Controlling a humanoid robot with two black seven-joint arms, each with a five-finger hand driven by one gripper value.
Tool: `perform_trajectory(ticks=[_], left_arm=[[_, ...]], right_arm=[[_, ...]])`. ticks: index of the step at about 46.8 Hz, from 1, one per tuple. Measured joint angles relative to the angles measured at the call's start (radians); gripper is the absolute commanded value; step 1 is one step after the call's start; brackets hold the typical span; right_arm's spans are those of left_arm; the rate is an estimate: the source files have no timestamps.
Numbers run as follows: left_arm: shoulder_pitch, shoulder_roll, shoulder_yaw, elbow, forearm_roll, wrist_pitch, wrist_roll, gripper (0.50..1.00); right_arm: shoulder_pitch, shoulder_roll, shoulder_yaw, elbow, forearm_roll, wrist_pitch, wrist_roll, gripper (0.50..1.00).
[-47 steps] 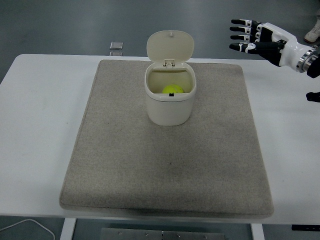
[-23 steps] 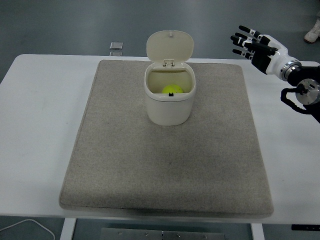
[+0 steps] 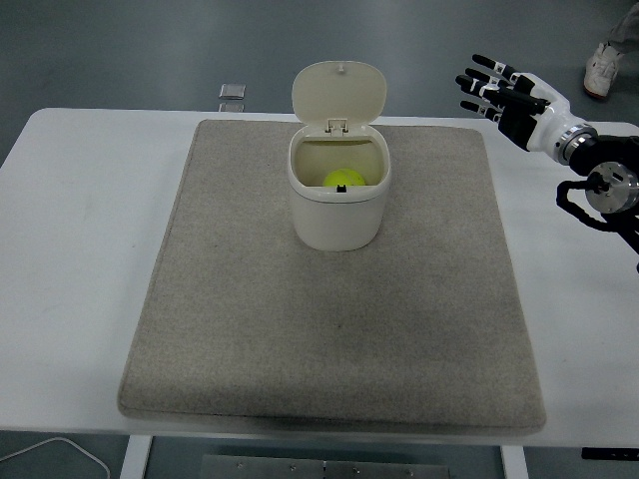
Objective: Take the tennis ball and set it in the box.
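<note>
Head view. Item: right hand [image 3: 504,92], black-and-white, five fingers spread wide, holding nothing; located above the far right part of the white table [image 3: 80,220].

Item: yellow-green felt tennis ball [image 3: 345,180], lay inside the cream plastic box [image 3: 338,205], hinged lid upright; box stood well to the left of the hand and nearer the robot, on the grey-beige fabric mat [image 3: 334,329].

Item: left hand, not visible.

Judgement: placement appeared complete. Any retreat best done up and outward to the right, fingers open, clear of the raised lid, so the box was not nudged.
</note>
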Motion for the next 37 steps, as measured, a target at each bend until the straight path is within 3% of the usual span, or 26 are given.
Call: perform_trajectory(ticks=[29,37], left_arm=[[0.0,0.0,0.0,0.0,0.0,0.0,0.0,0.992],[0.0,0.0,0.0,0.0,0.0,0.0,0.0,0.992]], right_arm=[[0.004,-0.021,0.0,-0.002,-0.001,0.003,0.014,0.905],[0.005,-0.021,0.011,-0.002,-0.003,0.003,0.028,0.93]])
